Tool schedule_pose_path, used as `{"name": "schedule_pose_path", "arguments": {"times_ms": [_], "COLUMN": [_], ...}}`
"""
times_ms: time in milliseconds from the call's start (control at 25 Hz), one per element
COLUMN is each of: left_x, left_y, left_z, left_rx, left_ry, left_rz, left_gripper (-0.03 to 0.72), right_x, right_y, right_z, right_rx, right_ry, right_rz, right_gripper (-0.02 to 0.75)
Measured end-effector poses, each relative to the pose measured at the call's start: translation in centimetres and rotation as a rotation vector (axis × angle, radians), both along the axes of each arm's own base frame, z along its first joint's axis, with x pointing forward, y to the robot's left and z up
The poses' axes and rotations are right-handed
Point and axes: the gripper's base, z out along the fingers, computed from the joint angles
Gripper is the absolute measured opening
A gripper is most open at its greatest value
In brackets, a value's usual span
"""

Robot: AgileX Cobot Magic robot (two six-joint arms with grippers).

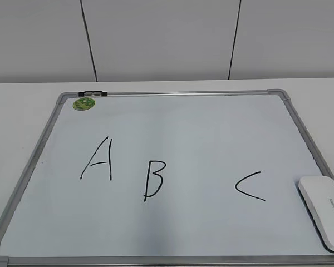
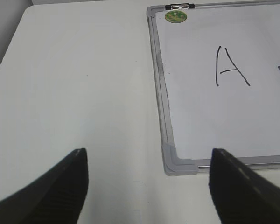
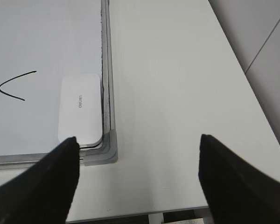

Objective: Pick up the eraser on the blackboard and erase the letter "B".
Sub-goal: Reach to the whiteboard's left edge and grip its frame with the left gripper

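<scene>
The blackboard [image 1: 172, 122] is a white board with a grey frame lying flat on the table. It bears a black "A" [image 1: 98, 159], the letter "B" [image 1: 153, 179] and a "C" [image 1: 249, 186]. The eraser [image 1: 325, 210] is a flat white block at the board's near right corner; it also shows in the right wrist view [image 3: 79, 107]. My left gripper [image 2: 149, 175] is open and empty above the table, near the board's near left corner [image 2: 177, 161]. My right gripper [image 3: 137, 158] is open and empty, near and right of the eraser. Neither gripper shows in the exterior view.
A round green sticker [image 1: 84, 103] and a black clip [image 1: 93, 93] sit at the board's far left corner. White table surface [image 2: 74, 93] lies left of the board and also right of it [image 3: 177, 84]. The table's near edge [image 3: 177, 212] is just below my right gripper.
</scene>
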Motion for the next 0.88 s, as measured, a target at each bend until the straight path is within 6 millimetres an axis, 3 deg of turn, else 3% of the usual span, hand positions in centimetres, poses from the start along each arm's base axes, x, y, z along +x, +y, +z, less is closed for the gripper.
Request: {"name": "schedule_pose_path", "arguments": {"times_ms": [880], "left_x": [0.00], "left_y": [-0.04], "left_z": [0.00], "left_rx": [-0.004], "left_ry": [0.000], "left_rz": [-0.003], "left_gripper": [0.589], "right_x": [0.00], "right_y": [0.00], "right_z": [0.00], "right_rx": [0.000], "right_ry": [0.000], "right_rz": [0.000], "right_gripper": [0.589]}}
